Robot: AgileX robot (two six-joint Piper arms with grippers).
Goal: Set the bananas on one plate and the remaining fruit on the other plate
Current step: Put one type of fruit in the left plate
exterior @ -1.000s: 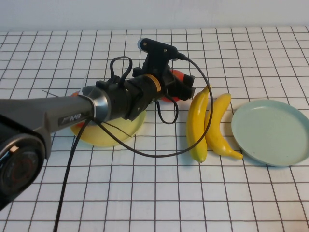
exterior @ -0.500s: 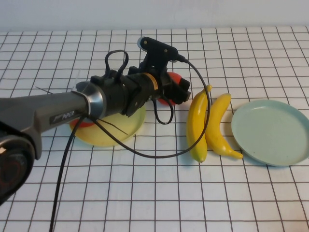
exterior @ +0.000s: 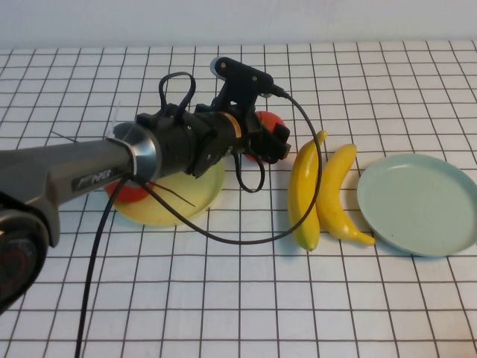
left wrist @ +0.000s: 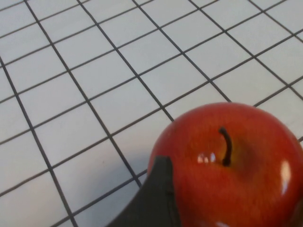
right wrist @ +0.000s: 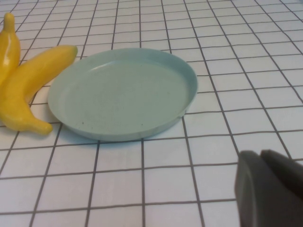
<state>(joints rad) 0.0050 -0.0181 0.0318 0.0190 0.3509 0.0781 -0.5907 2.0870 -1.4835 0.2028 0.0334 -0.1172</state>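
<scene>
Apple [left wrist: 236, 165] at left gripper [exterior: 274, 142], right gripper [right wrist: 270, 189] over gridded tabletop [exterior: 223, 298]

The left gripper [exterior: 274, 142] was black, on a grey arm with an orange band, and against its fingers sat a glossy red apple [left wrist: 232, 161] with a dark stem. Behind that gripper, under the arm, lay a pale yellow plate [exterior: 168, 205] holding a second red apple [exterior: 127, 192]. Just beyond the gripper's tips were two bright yellow bananas [exterior: 305, 190] with darker ends. The right gripper [right wrist: 270, 187] was dark grey; ahead of it lay a pale blue-green plate [right wrist: 123, 92]. The table [exterior: 246, 298] was white with a black grid.
</scene>
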